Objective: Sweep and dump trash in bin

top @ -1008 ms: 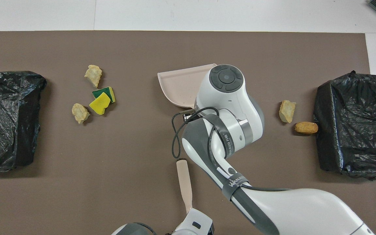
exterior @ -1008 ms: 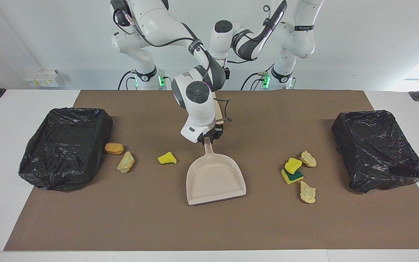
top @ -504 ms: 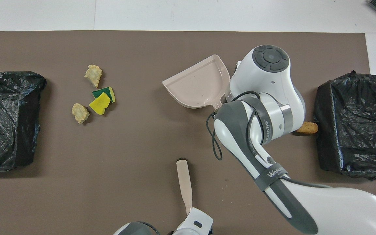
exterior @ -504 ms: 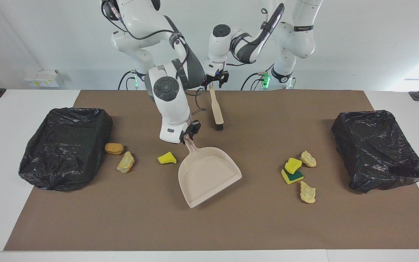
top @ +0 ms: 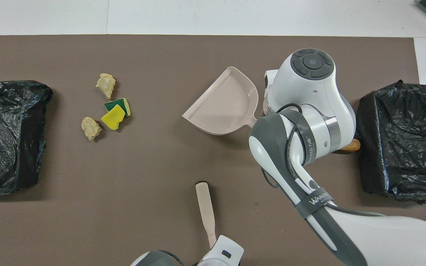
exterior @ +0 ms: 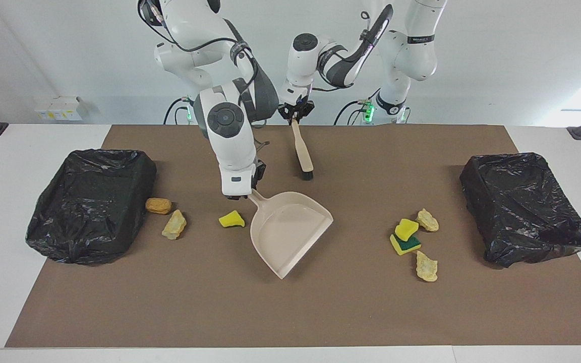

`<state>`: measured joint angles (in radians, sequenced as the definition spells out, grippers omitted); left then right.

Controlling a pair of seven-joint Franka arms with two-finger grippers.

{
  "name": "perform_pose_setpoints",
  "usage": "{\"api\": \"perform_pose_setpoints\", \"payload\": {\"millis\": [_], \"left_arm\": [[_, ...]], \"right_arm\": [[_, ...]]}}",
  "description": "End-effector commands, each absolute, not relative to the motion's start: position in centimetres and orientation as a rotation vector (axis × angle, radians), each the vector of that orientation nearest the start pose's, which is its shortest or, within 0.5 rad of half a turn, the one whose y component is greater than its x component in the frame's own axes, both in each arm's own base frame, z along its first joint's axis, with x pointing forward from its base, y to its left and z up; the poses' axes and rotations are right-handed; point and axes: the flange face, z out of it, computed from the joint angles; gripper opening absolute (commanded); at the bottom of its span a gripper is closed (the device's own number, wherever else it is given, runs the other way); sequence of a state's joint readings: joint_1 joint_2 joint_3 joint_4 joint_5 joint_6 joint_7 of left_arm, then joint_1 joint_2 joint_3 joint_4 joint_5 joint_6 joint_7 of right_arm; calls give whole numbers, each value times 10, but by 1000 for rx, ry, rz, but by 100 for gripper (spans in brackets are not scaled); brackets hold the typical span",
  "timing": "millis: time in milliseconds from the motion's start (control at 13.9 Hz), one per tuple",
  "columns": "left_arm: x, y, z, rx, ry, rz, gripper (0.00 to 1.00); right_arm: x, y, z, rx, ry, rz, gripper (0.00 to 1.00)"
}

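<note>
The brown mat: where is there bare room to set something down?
The brown mat is bare along its edge farthest from the robots, and between the dustpan and the sponge cluster. It is crowded between the dustpan and the black bin at the right arm's end.

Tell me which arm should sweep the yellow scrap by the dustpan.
Left, likely: left gripper is shut on the brush, while right gripper grips the dustpan handle, next to the yellow scrap.

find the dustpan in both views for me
Facing view: the beige dustpan lies at mid-table, handle toward the robots under the right gripper.
Overhead view: the dustpan sits above centre, beside the right arm's wrist.
Shared landmark: the brush, nearer to the robots, held by the left gripper.
</note>
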<state>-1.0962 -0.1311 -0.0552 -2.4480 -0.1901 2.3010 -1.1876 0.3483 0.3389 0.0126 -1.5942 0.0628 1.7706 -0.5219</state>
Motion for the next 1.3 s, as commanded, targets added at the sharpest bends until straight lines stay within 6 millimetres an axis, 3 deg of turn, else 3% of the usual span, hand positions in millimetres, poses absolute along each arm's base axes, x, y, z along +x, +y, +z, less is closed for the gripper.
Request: {"api": "perform_pose_setpoints", "payload": {"millis": [0,144,288,432,504,648,792,936,1224], "left_arm": [[186,-421,364,-3091,-242,288,0],[204,-417,373,-3081,-289,299,0],[221,-410,380,-3070,-338,302,0],[268,-387,393,-3044,-443,330,0],[280,-380,403,-3047,-390,352,0],[326,-350,425,-3053,-435,345,0],[378,-305,449,-3069,-403,373,0],[415,-259,461,-3094,-352,352,0],[468,-189,468,-3074,-204,232,0]], "right_arm": [[594,206,438,-2660,-1480,254,0],[599,187,438,-2573,-1657,263,0],[600,181,437,-2456,-1874,286,0],[597,194,438,-2323,-2087,290,0],[593,199,435,-2337,-2079,303,0],[590,201,429,-2360,-2160,383,0],[581,222,424,-2373,-2240,440,0],[580,230,416,-2408,-2234,418,0],[584,248,384,-2395,-2274,340,0]]}}
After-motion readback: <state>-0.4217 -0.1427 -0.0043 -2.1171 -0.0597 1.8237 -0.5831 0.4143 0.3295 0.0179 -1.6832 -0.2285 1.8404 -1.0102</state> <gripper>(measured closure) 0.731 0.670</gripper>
